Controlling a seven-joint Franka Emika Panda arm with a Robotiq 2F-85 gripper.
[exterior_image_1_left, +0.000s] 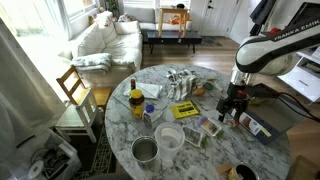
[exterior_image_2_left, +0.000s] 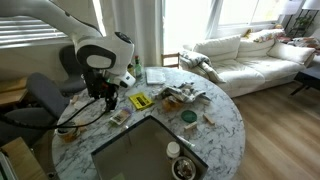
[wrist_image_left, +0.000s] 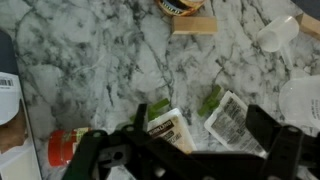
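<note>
Two sachets were seen lying flat on the marble table (wrist_image_left: 90, 60), directly below the gripper (wrist_image_left: 185, 150): a brown-labelled sachet (wrist_image_left: 170, 128) and, just beside it, a white sachet (wrist_image_left: 232, 120). The gripper was held above them, clear of both, with its jaws spread wide and nothing gripped. A red object (wrist_image_left: 65, 148) was partly hidden behind one finger. A yellow box (exterior_image_1_left: 185, 110) was seen near the gripper in an exterior view.

Daylight pours through the windows (exterior_image_2_left: 195, 20) and blows them out; my wrist view is soft, the gripper (wrist_image_left: 185, 150) a dark blur over the evenly lit marble tabletop (wrist_image_left: 100, 70).
</note>
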